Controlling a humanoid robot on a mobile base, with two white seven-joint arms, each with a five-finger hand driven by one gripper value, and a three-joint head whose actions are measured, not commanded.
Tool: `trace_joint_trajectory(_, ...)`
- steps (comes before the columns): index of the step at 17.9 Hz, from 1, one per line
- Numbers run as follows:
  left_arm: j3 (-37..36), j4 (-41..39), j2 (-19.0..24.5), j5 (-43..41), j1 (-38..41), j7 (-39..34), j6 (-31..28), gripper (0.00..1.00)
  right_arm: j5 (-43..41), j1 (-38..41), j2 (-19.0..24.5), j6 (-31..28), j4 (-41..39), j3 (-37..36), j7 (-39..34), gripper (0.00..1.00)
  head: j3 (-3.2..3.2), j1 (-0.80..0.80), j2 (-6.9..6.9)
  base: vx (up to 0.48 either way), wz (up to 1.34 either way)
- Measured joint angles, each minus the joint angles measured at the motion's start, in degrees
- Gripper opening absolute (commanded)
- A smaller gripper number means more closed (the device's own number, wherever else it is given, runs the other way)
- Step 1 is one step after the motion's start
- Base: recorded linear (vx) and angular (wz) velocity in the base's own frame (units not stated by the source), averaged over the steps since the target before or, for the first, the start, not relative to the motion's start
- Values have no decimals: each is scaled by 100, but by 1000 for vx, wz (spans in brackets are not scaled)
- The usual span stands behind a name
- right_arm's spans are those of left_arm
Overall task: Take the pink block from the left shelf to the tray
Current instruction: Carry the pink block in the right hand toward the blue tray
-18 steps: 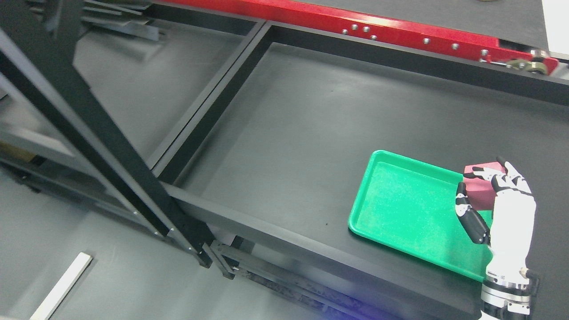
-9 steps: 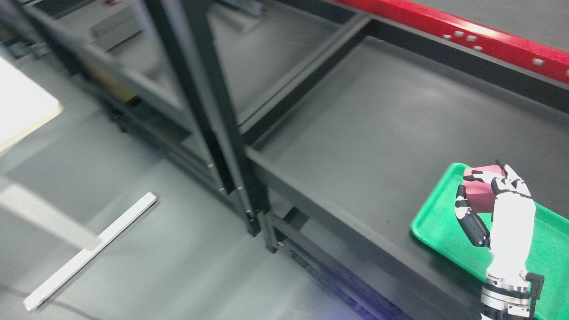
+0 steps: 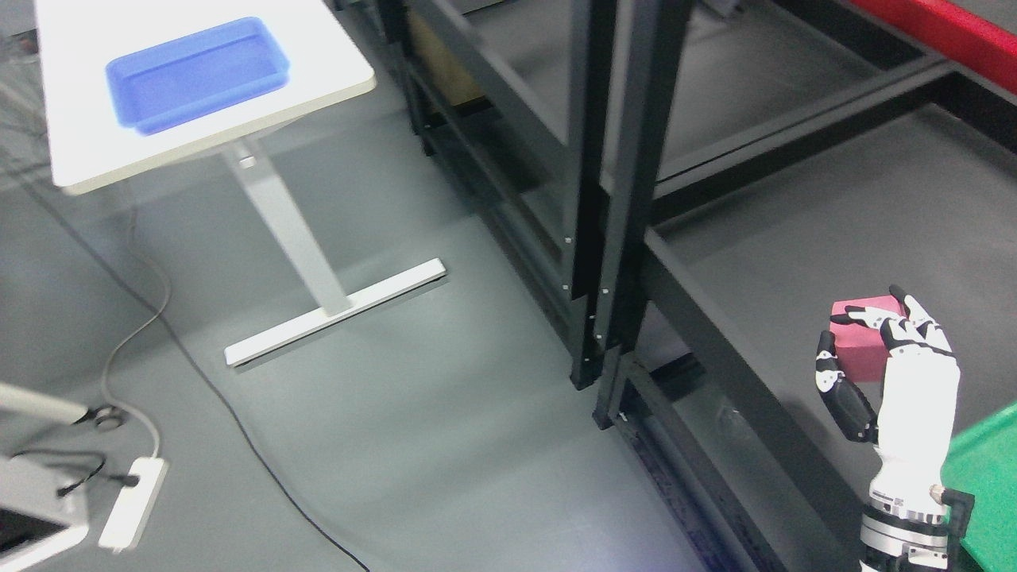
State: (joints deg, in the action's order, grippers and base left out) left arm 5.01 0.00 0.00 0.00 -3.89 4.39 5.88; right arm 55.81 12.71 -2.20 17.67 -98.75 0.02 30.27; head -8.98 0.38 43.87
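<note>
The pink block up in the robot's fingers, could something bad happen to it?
1. The right hand pinches the block in its fingers with nothing underneath, so it might slip and fall.
2. The blue tray sits far off on the white table, so the long carry could loosen the grip.

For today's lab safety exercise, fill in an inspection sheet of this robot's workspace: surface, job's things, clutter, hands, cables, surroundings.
Surface: dark shelf deck, bare where visible.
Job's things: pink block held in the air; green tray only partly in view at the right edge; blue tray on the white table.
Clutter: nothing seen on the shelf.
Hands: right robot hand grasps the block between thumb and fingers; left not in view.
Cables: black cable and grey cable across the floor, near a power strip.
Surroundings: black shelf posts, red beam, grey floor.
</note>
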Motion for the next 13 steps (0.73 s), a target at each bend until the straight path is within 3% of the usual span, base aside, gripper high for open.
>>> trace_joint_trajectory(7, 0, 0, 0, 0, 0, 0, 0, 100, 0, -1, 0, 0, -2, 0, 2, 4, 0, 0, 1, -146, 909)
trace_joint_trajectory(13, 0, 0, 0, 0, 2, 0, 0, 100, 0, 0, 0, 0, -3, -1, 3, 4, 0, 0, 1, -82, 518)
